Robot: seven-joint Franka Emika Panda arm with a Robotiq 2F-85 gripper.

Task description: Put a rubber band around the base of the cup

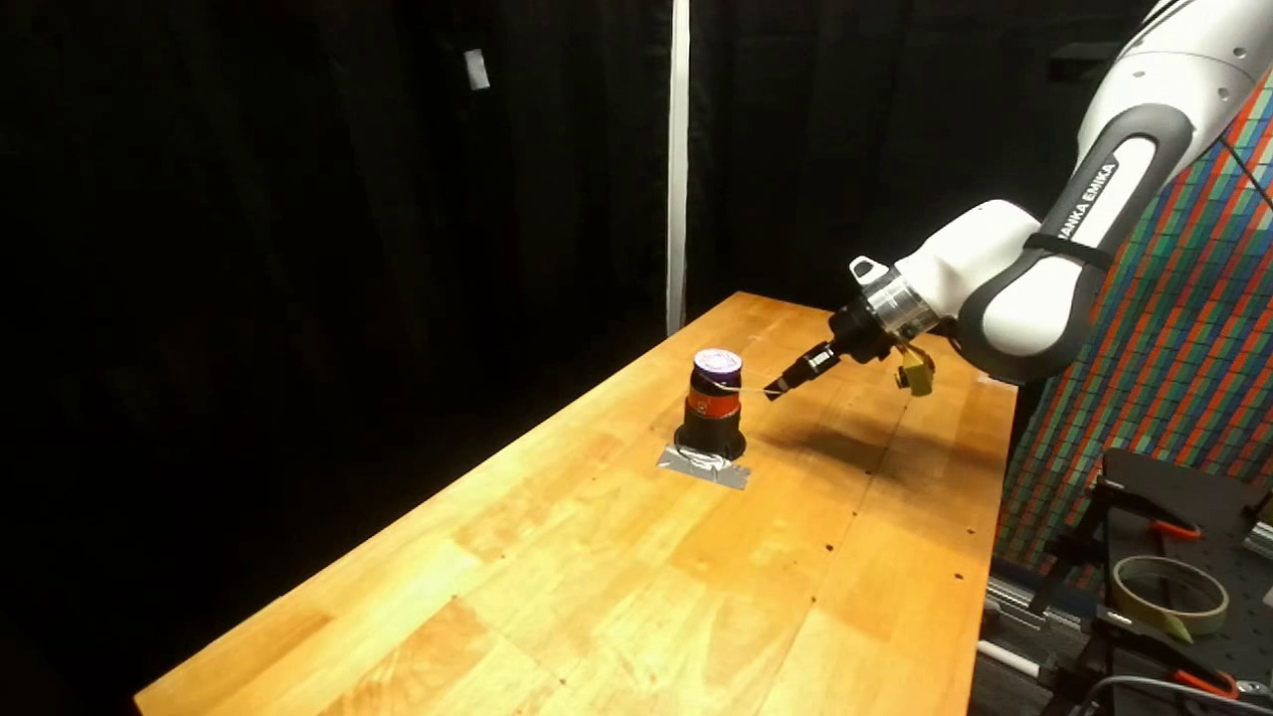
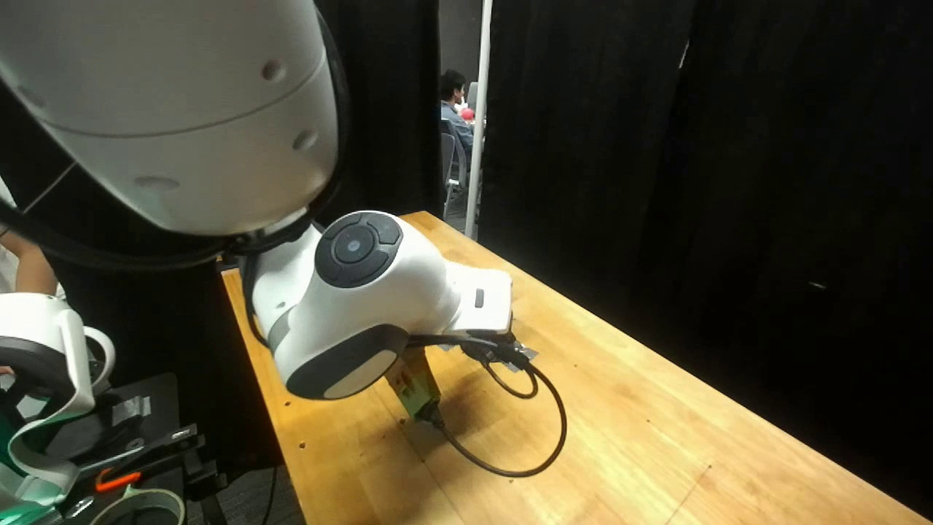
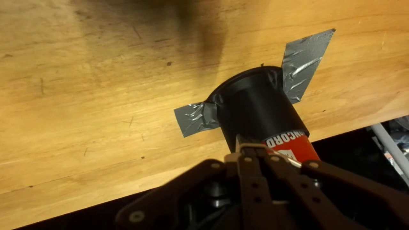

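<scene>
Well, black curtains (image 1: 298, 249) hang in the background of both exterior views, and in front of them stretches your wooden table (image 1: 597, 557). Your robot arm (image 1: 1084, 214) reaches in above it, white and bent at the wrist, and its black gripper (image 1: 775, 392) slants down toward the wood, the tips held clear of it. Just beside those tips, a gap showing between, you have the cup (image 1: 713, 406): upright on the table, black at the foot, orange-red round the middle, dark above that and pale lilac on top. Two strips of grey tape (image 3: 300, 67) run from its base onto the wood, one to each side in the wrist view. Your fingers are closed on the rubber band (image 1: 751, 390), which runs straight from their tips to the cup's upper part, crossing above the orange-red; whether it goes right round the back, you can't tell.
</scene>
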